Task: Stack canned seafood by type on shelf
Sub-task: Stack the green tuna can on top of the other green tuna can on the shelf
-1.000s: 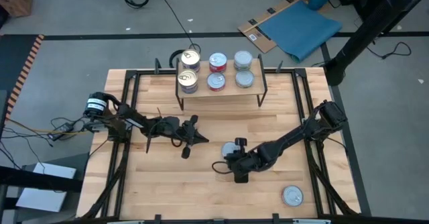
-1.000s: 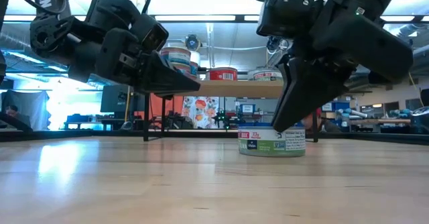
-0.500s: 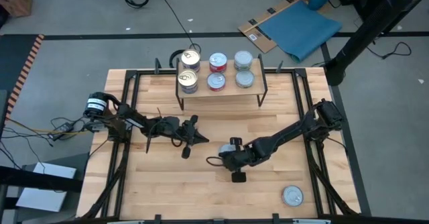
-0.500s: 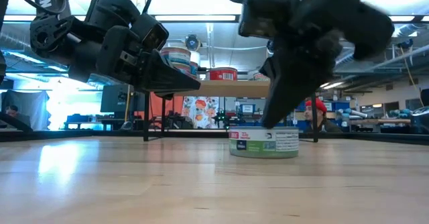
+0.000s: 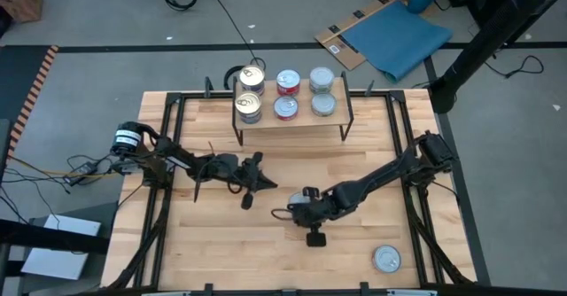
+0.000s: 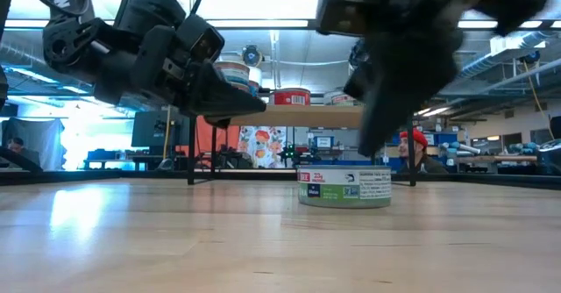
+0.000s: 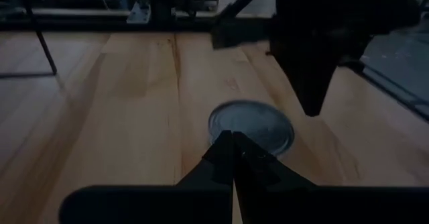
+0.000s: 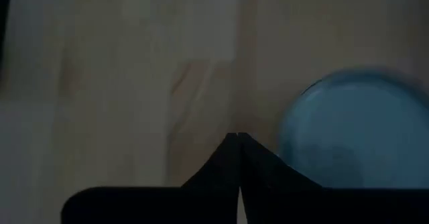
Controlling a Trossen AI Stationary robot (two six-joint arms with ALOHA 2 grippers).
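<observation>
Since the job is sorting by type, the table (image 5: 221,243) serves as the holding ground and the shelf (image 5: 294,121), standing at its far edge, takes the sorted tins. The shelf's rows run by kind: gold tops (image 5: 251,76) at the left, red sides (image 5: 287,81) in the middle, silver tops (image 5: 321,79) at the right, so each new tin has an obvious column.

The right gripper (image 8: 233,140) reaches low over mid-table, jaws pressed together and holding nothing. A green-labelled tin (image 6: 344,188) sits flat on the wood just beside its fingertips, not between them. That looks like a nudge, or a lining-up before a grasp, and the jaws would have to part first. The left gripper (image 7: 231,140), also pinched closed and empty, hovers above the table left of centre, pointing at that same tin. It is probably waiting clear of the right arm's path. A second tin (image 5: 386,259), silver-topped, lies well apart near the front right corner, likely next in the queue.

Counted from above:
- Table: one.
- Shelf: one.
- Grippers: two.
- Tin tops on the shelf: six, two of each kind.
- Tins on the table: two.

I cannot tell how many more tins the shelf stacks hide beneath those tops.
</observation>
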